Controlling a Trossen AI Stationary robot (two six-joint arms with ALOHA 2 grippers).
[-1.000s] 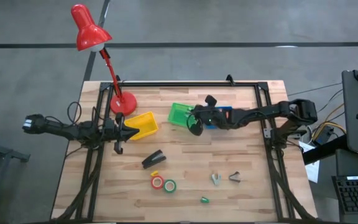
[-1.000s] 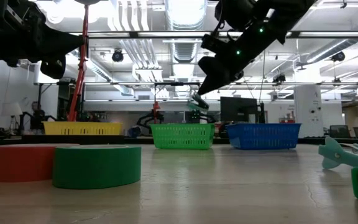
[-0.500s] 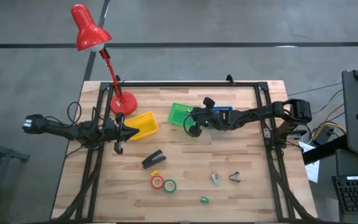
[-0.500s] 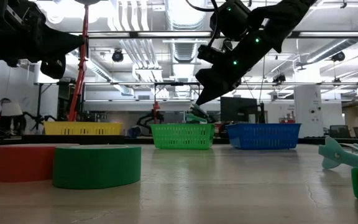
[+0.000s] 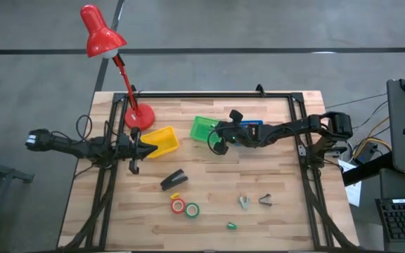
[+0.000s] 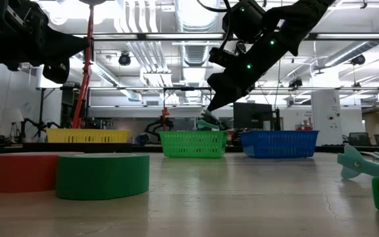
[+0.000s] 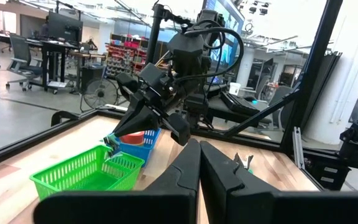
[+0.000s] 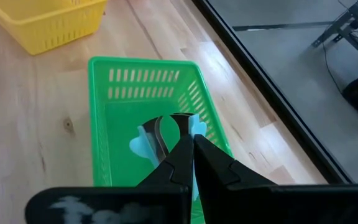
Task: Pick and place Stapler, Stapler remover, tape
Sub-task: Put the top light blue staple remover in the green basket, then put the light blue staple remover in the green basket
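Observation:
My right gripper [image 8: 187, 138] is shut on a light-blue staple remover [image 8: 143, 142] with silvery claws, over the green basket [image 5: 201, 126]. In the low view the remover [image 6: 206, 122] hangs at the fingertips, level with the basket's rim. The black stapler [image 5: 174, 179] lies on the table nearer the front. Red tape [image 5: 178, 205] and green tape [image 5: 192, 209] lie flat beside each other. My left gripper [image 7: 199, 155] waits shut by the yellow basket [image 5: 162, 140], holding nothing. My right gripper pinches the staple remover between its two fingertips; its light-blue wings [image 8: 197, 127] show on both sides of the fingers, which hide the place of contact. The fingers slant down from the table's right side. The remover hangs over the green basket's inside.
Two more staple removers [image 5: 245, 202] [image 5: 265, 200] and a small green lump [image 5: 231, 225] lie near the front right. A blue basket [image 6: 278, 143] stands right of the green one. A red desk lamp [image 5: 139, 116] stands at the back left. A black frame rims the table.
My right gripper has gone down toward the green basket with the staple remover, which now hangs at the basket's rim instead of well above it. It has stayed shut.

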